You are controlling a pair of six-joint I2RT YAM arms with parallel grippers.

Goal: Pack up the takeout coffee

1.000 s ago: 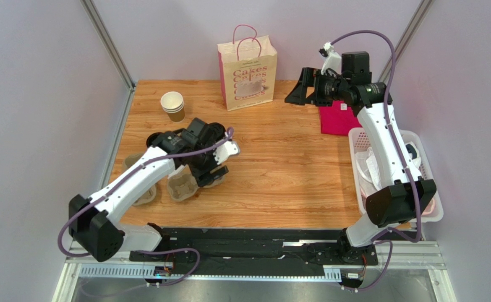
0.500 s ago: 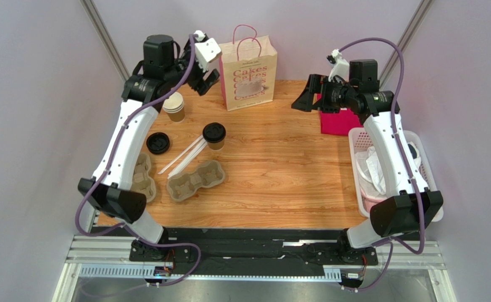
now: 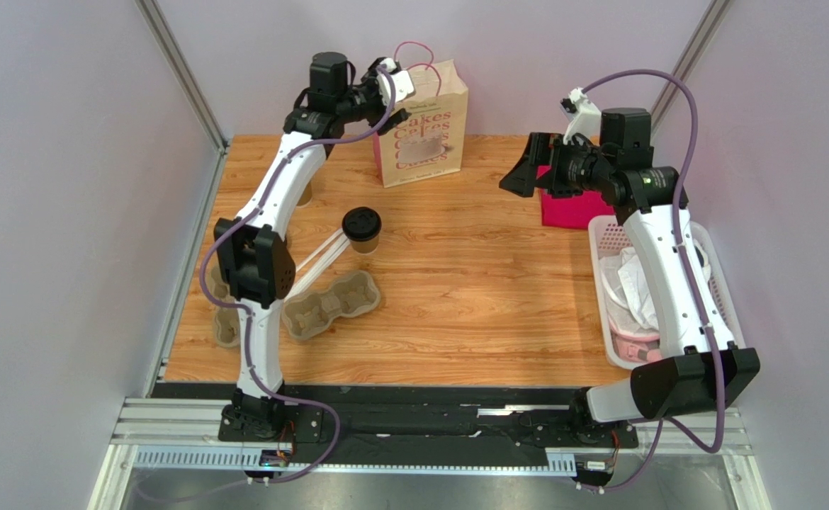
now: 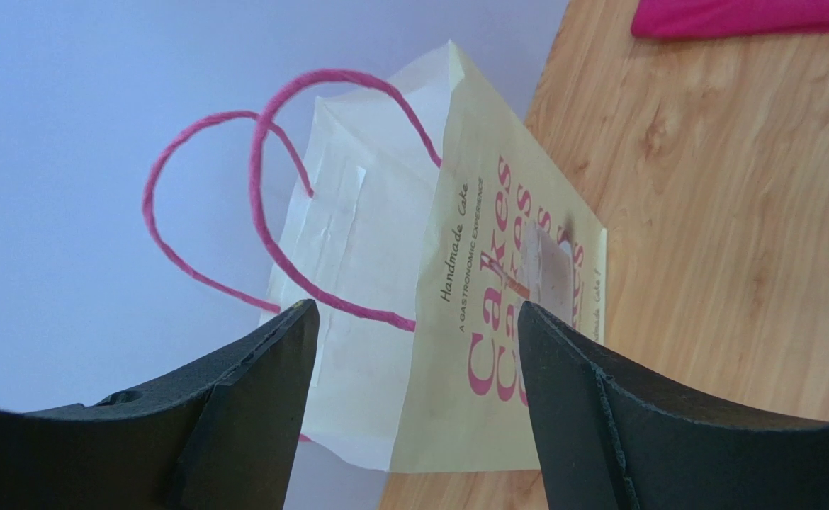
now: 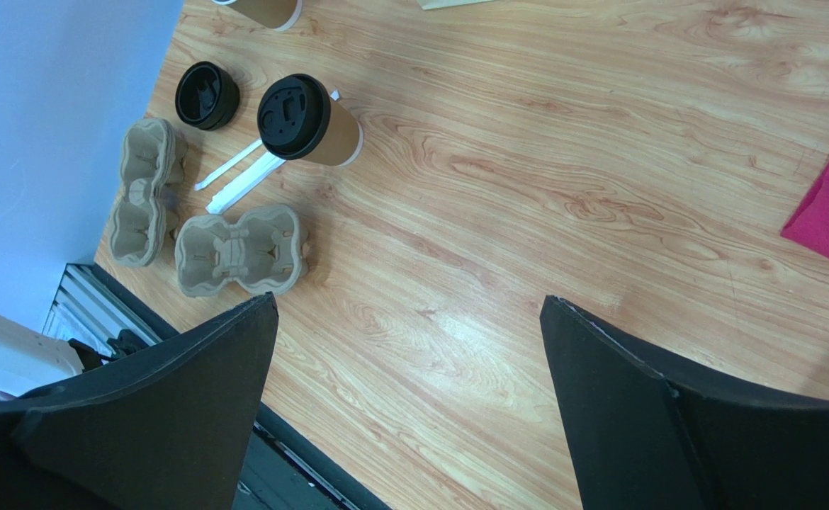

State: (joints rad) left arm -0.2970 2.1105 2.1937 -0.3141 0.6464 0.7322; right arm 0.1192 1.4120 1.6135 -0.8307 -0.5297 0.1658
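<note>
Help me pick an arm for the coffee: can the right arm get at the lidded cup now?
Probably yes: the right end effector is open, empty, and nothing stands between it and the lidded cup.

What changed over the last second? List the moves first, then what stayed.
The left end effector rose from the cup carrier and swung back to the top of the paper bag, open and holding nothing. The right end effector shifted slightly, open. The lidded coffee cup and the carrier stayed put.
</note>
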